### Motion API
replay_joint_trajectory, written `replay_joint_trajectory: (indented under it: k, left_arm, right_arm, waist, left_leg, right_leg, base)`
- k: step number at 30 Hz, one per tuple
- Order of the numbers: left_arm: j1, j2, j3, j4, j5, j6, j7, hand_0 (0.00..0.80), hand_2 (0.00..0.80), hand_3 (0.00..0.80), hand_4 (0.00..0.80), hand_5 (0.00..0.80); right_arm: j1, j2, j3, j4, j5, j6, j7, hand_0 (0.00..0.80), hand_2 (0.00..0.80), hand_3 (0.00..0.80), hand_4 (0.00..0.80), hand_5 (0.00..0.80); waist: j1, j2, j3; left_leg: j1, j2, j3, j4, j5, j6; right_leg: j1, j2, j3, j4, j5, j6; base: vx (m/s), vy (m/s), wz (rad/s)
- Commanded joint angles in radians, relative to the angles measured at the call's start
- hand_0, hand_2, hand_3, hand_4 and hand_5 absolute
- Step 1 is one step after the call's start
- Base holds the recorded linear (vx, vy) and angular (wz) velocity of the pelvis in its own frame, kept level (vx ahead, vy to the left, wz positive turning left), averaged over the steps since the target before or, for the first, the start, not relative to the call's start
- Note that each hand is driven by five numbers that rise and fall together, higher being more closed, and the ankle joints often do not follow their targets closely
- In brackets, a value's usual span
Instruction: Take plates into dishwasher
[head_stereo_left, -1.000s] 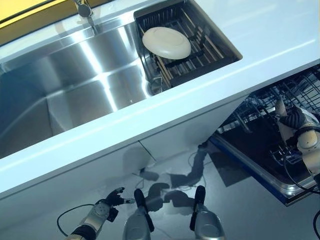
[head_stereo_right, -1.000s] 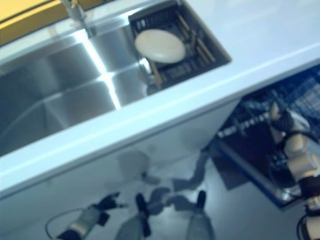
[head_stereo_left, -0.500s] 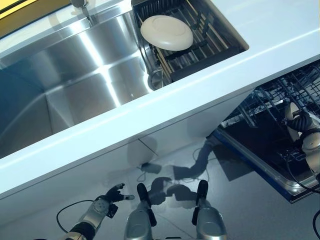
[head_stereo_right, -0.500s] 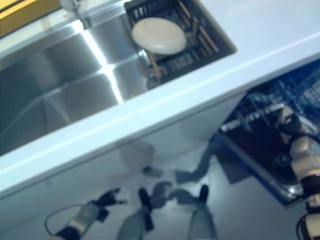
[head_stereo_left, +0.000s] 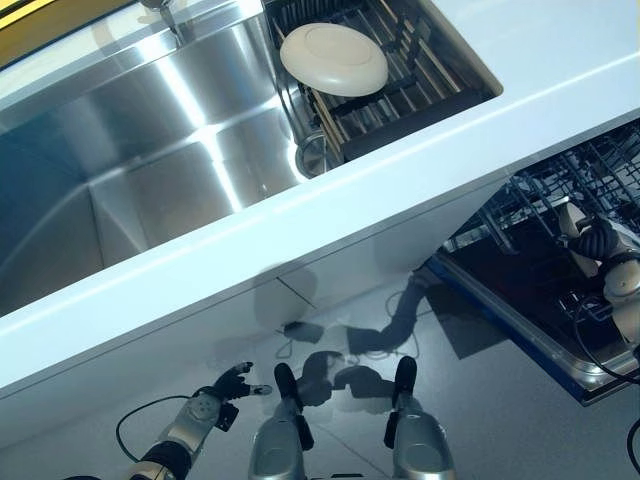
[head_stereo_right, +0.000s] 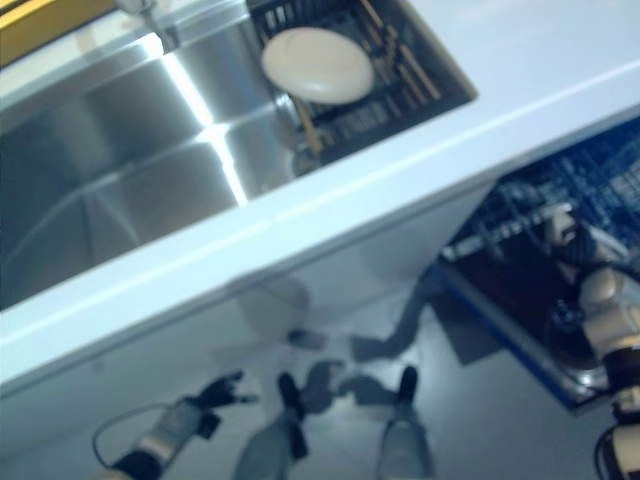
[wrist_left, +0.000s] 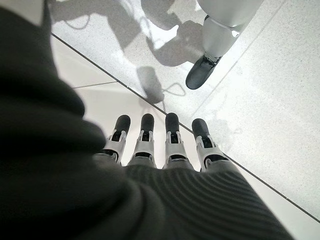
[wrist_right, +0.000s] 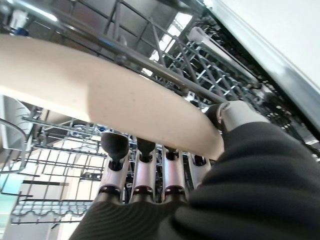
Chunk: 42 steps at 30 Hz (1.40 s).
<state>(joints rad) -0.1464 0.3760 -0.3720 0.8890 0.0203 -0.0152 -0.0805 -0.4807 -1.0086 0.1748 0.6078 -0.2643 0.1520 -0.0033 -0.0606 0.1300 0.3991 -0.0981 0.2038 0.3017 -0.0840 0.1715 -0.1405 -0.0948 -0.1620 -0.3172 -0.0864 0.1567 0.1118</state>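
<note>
A cream plate (wrist_right: 125, 102) is pinched in my right hand (wrist_right: 150, 175), thumb on its upper face and fingers (wrist_right: 116, 150) beneath. It hangs over the wire rack (wrist_right: 200, 65) of the open dishwasher. In the left eye view this hand (head_stereo_left: 592, 242) is low at the right by the dishwasher rack (head_stereo_left: 600, 170), with only a sliver of the plate (head_stereo_left: 571, 214) showing. A second cream plate (head_stereo_left: 333, 58) lies on the dark drainer basket (head_stereo_left: 420, 90) in the sink. My left hand (head_stereo_left: 228, 385) hangs near the floor, fingers (wrist_left: 172, 140) straight, holding nothing.
A steel sink (head_stereo_left: 150, 170) fills the upper left, with a white counter (head_stereo_left: 560, 60) running across in front of it. The dishwasher's dark door (head_stereo_left: 520, 310) lies folded down under the rack, its steel edge towards the floor.
The whole view has shifted a little. My right hand stays by the dishwasher rack with the plate. My left hand has kept its place.
</note>
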Motion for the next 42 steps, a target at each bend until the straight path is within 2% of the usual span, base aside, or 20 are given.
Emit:
replay_joint_trajectory:
  k: [1, 8, 15, 21, 28, 42]
  left_arm:
    - [-0.024, 0.072, -0.038, -0.028, -0.017, -0.008, 0.000, 0.000, 0.000, 0.000, 0.000, 0.000]
    - [-0.013, 0.075, -0.031, -0.022, -0.020, -0.013, 0.002, 0.000, 0.000, 0.000, 0.000, 0.000]
    - [-0.007, 0.074, -0.030, -0.022, -0.025, -0.011, 0.004, 0.000, 0.000, 0.000, 0.000, 0.000]
    - [0.005, 0.075, -0.024, -0.030, -0.020, -0.007, 0.007, 0.000, 0.000, 0.000, 0.000, 0.000]
    - [0.015, 0.079, -0.010, -0.031, -0.019, -0.004, 0.006, 0.000, 0.000, 0.000, 0.000, 0.000]
    - [0.029, 0.068, 0.006, -0.021, -0.001, 0.001, 0.010, 0.000, 0.000, 0.000, 0.000, 0.000]
  right_arm:
    - [-0.076, -0.032, 0.058, -0.069, -0.030, -0.054, -0.011, 0.800, 0.800, 0.800, 0.800, 0.800]
    - [-0.080, -0.059, 0.065, -0.091, -0.113, -0.075, -0.045, 0.800, 0.800, 0.800, 0.800, 0.800]
    - [-0.085, -0.068, 0.052, -0.135, -0.091, -0.083, -0.093, 0.800, 0.800, 0.800, 0.800, 0.800]
    - [-0.064, -0.085, 0.004, -0.214, -0.095, -0.088, -0.100, 0.800, 0.800, 0.800, 0.800, 0.800]
    - [-0.013, -0.127, -0.034, -0.229, -0.136, -0.075, -0.091, 0.800, 0.800, 0.800, 0.800, 0.800]
    - [0.076, -0.150, -0.133, -0.304, -0.053, -0.093, -0.094, 0.800, 0.800, 0.800, 0.800, 0.800]
  waist:
    - [0.024, -0.100, 0.011]
    - [0.029, -0.113, 0.012]
    - [0.030, -0.120, 0.012]
    - [0.028, -0.133, 0.007]
    - [0.023, -0.150, 0.001]
    - [0.013, -0.178, -0.024]
  left_leg:
    - [-0.018, -0.023, 0.045, -0.003, -0.035, -0.022]
    - [-0.015, -0.017, 0.051, -0.003, -0.033, -0.021]
    - [-0.012, -0.015, 0.049, -0.003, -0.036, -0.019]
    - [-0.004, -0.013, 0.048, -0.003, -0.040, -0.015]
    - [0.006, -0.006, 0.052, -0.003, -0.043, -0.013]
    - [0.031, -0.002, 0.059, -0.003, -0.053, -0.011]
  right_leg:
    - [-0.027, 0.021, -0.028, 0.030, -0.063, 0.005]
    - [-0.022, 0.026, -0.033, 0.028, -0.062, 0.007]
    - [-0.019, 0.031, -0.032, 0.029, -0.064, 0.007]
    - [-0.010, 0.037, -0.030, 0.032, -0.069, 0.007]
    - [0.000, 0.044, -0.027, 0.027, -0.069, 0.008]
    - [0.028, 0.054, -0.017, 0.018, -0.074, 0.008]
  base:
    - [0.000, 0.000, 0.00]
    - [0.000, 0.000, 0.00]
    - [0.000, 0.000, 0.00]
    - [0.012, -0.001, 0.00]
    - [0.000, 0.000, 0.00]
    - [0.000, 0.000, 0.00]
